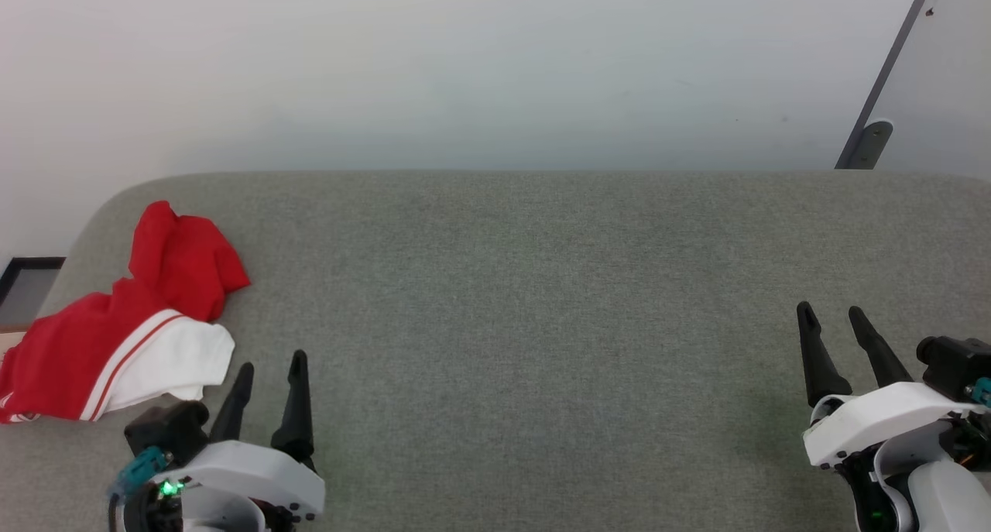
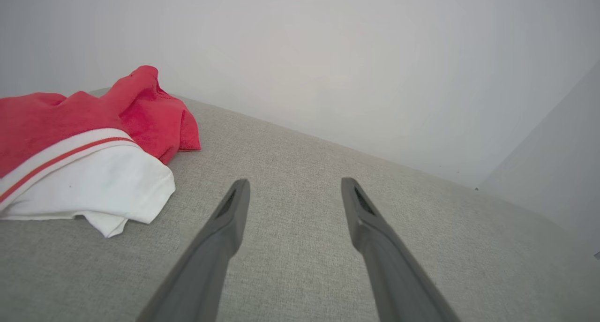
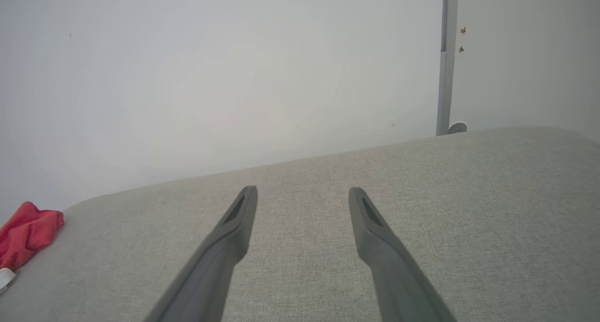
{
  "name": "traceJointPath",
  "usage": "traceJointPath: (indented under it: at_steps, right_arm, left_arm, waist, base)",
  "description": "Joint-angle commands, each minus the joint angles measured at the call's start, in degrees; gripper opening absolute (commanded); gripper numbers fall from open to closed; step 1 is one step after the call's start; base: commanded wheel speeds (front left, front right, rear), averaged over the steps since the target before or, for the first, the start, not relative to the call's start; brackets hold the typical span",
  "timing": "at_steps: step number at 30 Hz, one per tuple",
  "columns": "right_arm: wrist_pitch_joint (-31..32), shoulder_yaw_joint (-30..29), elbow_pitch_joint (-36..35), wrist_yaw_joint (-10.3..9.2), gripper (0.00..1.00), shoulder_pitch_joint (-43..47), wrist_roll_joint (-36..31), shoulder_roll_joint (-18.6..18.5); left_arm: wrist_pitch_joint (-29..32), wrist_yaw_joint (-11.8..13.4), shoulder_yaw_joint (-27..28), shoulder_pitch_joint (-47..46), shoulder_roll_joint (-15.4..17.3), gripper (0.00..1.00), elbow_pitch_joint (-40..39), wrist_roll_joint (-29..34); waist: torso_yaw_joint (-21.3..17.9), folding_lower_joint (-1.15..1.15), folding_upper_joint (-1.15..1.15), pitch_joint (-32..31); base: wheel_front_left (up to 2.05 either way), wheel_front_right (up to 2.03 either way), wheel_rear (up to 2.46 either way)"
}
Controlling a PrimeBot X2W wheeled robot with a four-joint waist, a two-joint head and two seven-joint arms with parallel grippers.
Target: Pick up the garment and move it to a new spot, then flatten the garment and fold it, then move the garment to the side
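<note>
The garment [image 1: 132, 315] lies crumpled at the far left of the grey fabric surface [image 1: 526, 300], red with a white sleeve and a striped seam. The left wrist view has the garment [image 2: 84, 144] at its left, and the right wrist view catches a red corner of the garment [image 3: 26, 235] at its left edge. My left gripper [image 1: 271, 369] stands open just right of the white sleeve, with nothing between its fingers. At the lower right, far from the cloth, my right gripper [image 1: 832, 311] is open too. In the wrist views the left gripper [image 2: 293, 183] and right gripper [image 3: 302, 190] hover over bare fabric.
A pale wall [image 1: 464, 67] runs behind the surface. A grey metal strip runs up it at the back right. The surface's rounded left corner [image 1: 101, 214] lies just beyond the garment, with a dark frame [image 1: 23, 284] past it.
</note>
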Motion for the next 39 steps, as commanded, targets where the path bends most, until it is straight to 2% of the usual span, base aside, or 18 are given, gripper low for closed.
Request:
traceJointPath:
  at_steps: [1,16,29,34,39]
  right_arm:
    - [-0.6,-0.3,0.0,-0.03,1.00,-1.4,-1.2,0.0]
    - [-2.6,1.2,-1.8,-0.04,1.00,-1.0,-5.9,-0.4]
    - [-4.1,-0.3,-2.5,-0.05,1.00,0.3,-8.1,0.3]
    - [-4.7,-0.7,-2.3,-0.05,1.00,0.5,-9.8,0.0]
    - [-5.3,-0.2,-2.6,-0.05,1.00,1.0,-11.4,-0.4]
  left_arm:
    - [-0.5,-0.2,0.2,-1.3,0.2,1.00,-0.2,1.6]
    - [-2.6,-1.1,2.6,-1.9,-0.4,1.00,0.2,8.4]
    - [-4.0,-2.7,3.9,-2.3,-1.4,1.00,1.8,14.2]
    - [-4.7,-3.1,4.3,-2.7,-1.6,1.00,2.9,16.7]
    - [-5.3,-2.9,5.0,-2.4,-1.9,1.00,3.6,19.3]
  waist:
    - [0.0,0.00,0.00,0.0]
    - [0.3,0.00,0.00,0.1]
    - [0.8,0.00,0.00,-0.1]
    - [2.5,0.00,0.00,-0.1]
    - [6.0,0.00,0.00,-0.2]
  base:
    - [0.00,0.00,0.00]
    - [0.00,0.00,0.00]
    - [0.00,0.00,0.00]
    - [0.00,0.00,0.00]
    - [0.00,0.00,0.00]
